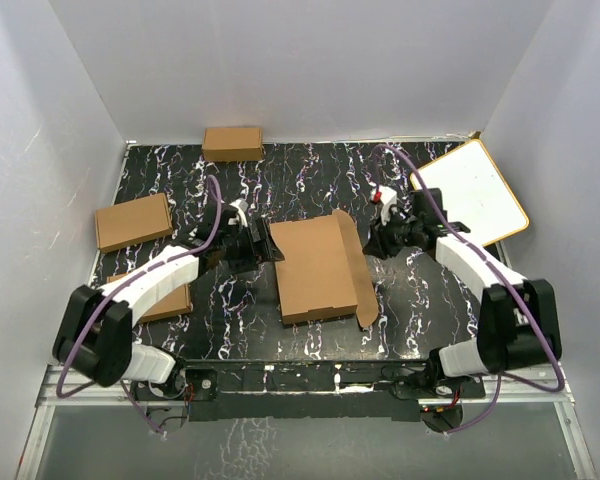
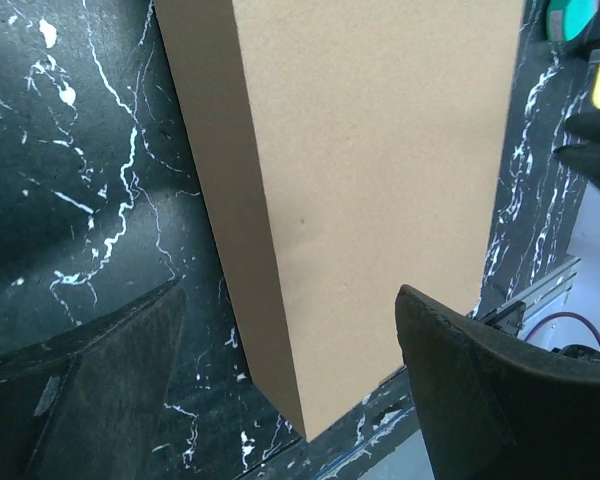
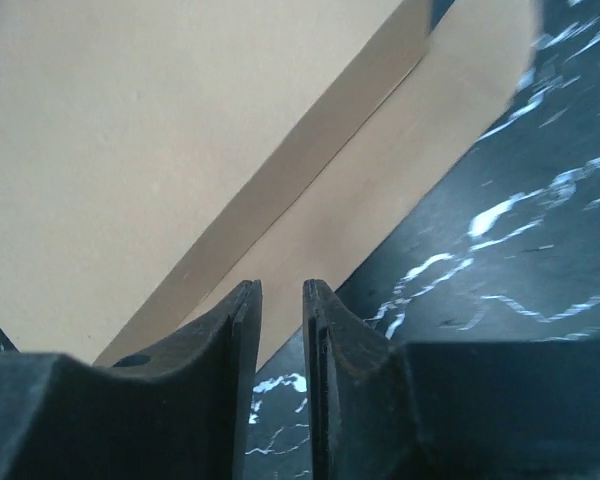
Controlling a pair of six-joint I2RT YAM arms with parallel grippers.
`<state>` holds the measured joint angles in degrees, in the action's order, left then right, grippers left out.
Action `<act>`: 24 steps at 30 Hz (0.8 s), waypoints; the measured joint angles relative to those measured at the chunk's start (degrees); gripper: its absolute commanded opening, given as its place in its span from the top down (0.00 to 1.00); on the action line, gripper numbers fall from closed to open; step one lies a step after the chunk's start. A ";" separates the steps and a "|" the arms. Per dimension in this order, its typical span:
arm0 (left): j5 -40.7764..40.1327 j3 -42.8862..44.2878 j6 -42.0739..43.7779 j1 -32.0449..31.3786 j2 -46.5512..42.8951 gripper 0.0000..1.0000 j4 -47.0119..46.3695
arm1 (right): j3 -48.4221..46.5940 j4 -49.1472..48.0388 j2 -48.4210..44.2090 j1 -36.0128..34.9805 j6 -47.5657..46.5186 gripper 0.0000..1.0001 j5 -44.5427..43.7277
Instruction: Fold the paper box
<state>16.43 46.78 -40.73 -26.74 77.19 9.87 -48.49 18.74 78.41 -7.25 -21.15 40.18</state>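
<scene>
Here the paper box [image 1: 315, 268] lies at the middle of the table [image 1: 310, 180], between the two arms. Its long axis runs from the near edge toward the back wall, the far end leaning slightly left.

Left gripper [image 1: 257, 243]: at the box's far left corner, fingers spread wide.

Right gripper [image 1: 385, 240]: just beside the flap [image 1: 361, 270] that lies out along the box's right edge, fingers drawn almost together with only a thin slit between them.

Governing relation: the flap lies to the left of the right fingers, its length parallel to the box's long axis. Raising it would therefore seem to fall to the right arm, with the left arm placed to brace the opposite side.

Left wrist view: the box's left side shows as a low wall between the open fingers [image 2: 100, 400]. Whether either pad touches it cannot be told.

Right wrist view: the fingers [image 3: 230, 350] point at the flap's outer edge. Nothing shows in the slit, and contact with the cardboard cannot be judged.

Only the top view shows the small boxes [image 1: 133, 221] at the left and the whole white board [image 1: 475, 190] at the far right.
</scene>
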 measured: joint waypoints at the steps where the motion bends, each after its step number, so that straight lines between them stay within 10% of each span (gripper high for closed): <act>1: 0.70 0.28 0.07 0.00 1.55 0.16 -0.46 | -0.02 1.33 1.77 -0.46 -1.38 0.73 -0.04; 15: 3.37 12.63 3.93 0.33 19.91 0.19 -0.74 | -5.60 12.15 12.74 -14.99 -9.51 0.72 -1.11; 24: -3.69 23.19 11.30 1.55 25.03 0.09 4.13 | -11.76 13.53 17.46 -12.87 -9.90 0.54 -2.62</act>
<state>12.73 69.97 -29.43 -25.19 102.21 14.00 -60.25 32.27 95.88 -20.12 -31.05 37.56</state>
